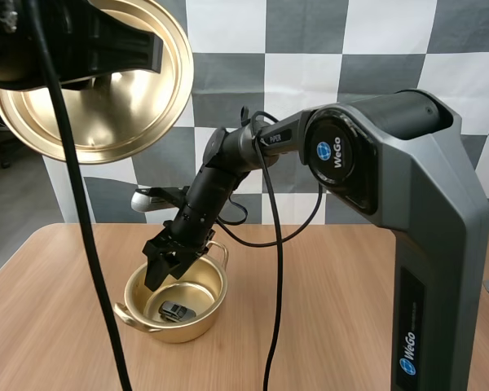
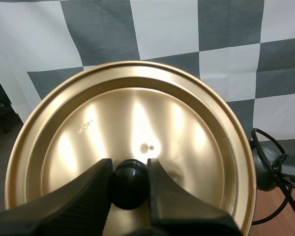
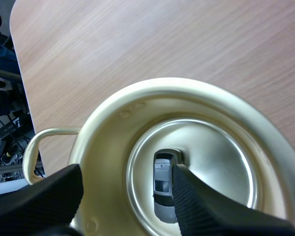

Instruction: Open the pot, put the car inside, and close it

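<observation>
Nearest at the left, the gold lid [image 1: 124, 107] was held aloft, its black knob [image 2: 129, 191] pinched by the left gripper [image 2: 128, 168]; a small stamp [image 2: 84, 127] on it could not be read. "WeGo" was printed on the right arm [image 1: 428, 212]. Over the open pot [image 1: 140, 316] the right gripper [image 1: 168, 269] was spread, and the toy car [image 1: 177, 310] was seen lying on the pot's bottom.

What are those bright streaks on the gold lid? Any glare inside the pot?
Left wrist view: pale streaks of reflected light fan across the lid; high view: the lid glares too; right wrist view: the pot floor shines around the car.
</observation>
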